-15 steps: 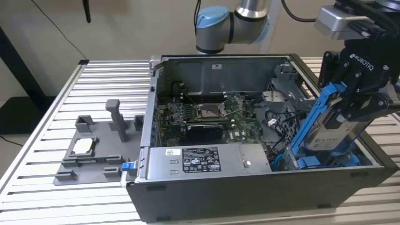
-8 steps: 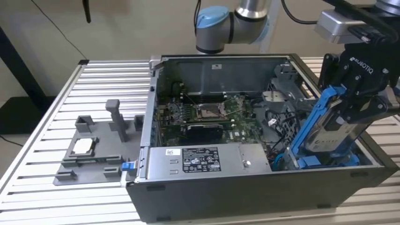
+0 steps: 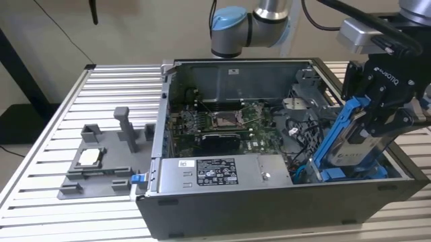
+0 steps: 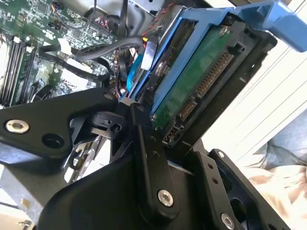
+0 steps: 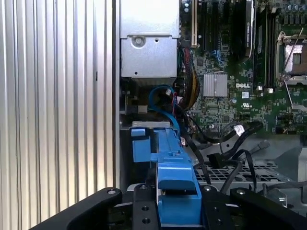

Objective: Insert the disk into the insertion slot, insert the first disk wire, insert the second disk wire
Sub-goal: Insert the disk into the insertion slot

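Now | hand point(image 3: 378, 130) pinching tilted disk point(image 3: 352, 149) | disk's lower end partly hidden behind case wall point(image 3: 269, 206)

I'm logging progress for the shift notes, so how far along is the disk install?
Done: the disk has its lower end inside the computer case. In hand: the gripper is shut on it, tilted, not yet seated. Left: seating and both wires; its connector is bare in the second wrist view.
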`<state>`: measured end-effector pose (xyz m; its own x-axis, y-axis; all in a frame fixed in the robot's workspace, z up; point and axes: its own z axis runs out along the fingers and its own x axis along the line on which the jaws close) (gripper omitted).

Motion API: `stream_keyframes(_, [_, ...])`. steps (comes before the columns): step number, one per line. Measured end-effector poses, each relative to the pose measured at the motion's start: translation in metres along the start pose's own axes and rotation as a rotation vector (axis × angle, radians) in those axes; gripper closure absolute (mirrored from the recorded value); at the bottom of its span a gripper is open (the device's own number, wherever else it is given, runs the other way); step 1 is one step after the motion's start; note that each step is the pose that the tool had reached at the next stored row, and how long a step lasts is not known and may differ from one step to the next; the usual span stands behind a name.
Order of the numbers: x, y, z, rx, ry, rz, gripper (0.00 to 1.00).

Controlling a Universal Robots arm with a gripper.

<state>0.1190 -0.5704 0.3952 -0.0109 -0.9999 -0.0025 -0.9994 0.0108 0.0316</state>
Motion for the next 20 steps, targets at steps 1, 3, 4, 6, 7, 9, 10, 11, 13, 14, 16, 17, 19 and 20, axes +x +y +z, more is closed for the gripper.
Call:
stream_keyframes(1, [0.0000, 0.0000, 0.0007, 0.0001, -0.0002, 0.000, 0.67])
stream_keyframes(3, [0.0000, -0.0001, 0.0018, 0.0001, -0.0001, 0.000, 0.67])
stream_keyframes(4, [0.0000, -0.0001, 0.0023, 0.0001, -0.0001, 0.000, 0.67])
stream_keyframes(6, [0.0000, -0.0001, 0.0033, 0.0002, -0.0001, 0.000, 0.67])
stream_keyframes(7, [0.0000, -0.0001, 0.0038, 0.0002, 0.0000, 0.000, 0.67])
stream_keyframes(9, [0.0000, -0.0001, 0.0046, 0.0003, 0.0000, 0.000, 0.67])
stream_keyframes(10, [0.0000, -0.0002, 0.0049, 0.0003, 0.0000, 0.000, 0.67])
stream_keyframes(11, [0.0000, -0.0002, 0.0054, 0.0004, 0.0000, 0.000, 0.67])
stream_keyframes(13, [0.0000, -0.0002, 0.0062, 0.0006, 0.0001, 0.000, 0.67])
stream_keyframes(14, [0.0001, -0.0002, 0.0066, 0.0007, -0.0001, 0.000, 0.67])
stream_keyframes(16, [0.0000, -0.0002, 0.0074, 0.0010, 0.0000, 0.000, 0.67])
stream_keyframes(17, [0.0001, -0.0002, 0.0078, 0.0011, -0.0001, 0.000, 0.67])
stream_keyframes(19, [0.0000, -0.0003, 0.0085, 0.0013, 0.0000, 0.000, 0.67])
stream_keyframes(20, [0.0000, -0.0003, 0.0089, 0.0015, 0.0000, 0.000, 0.67])
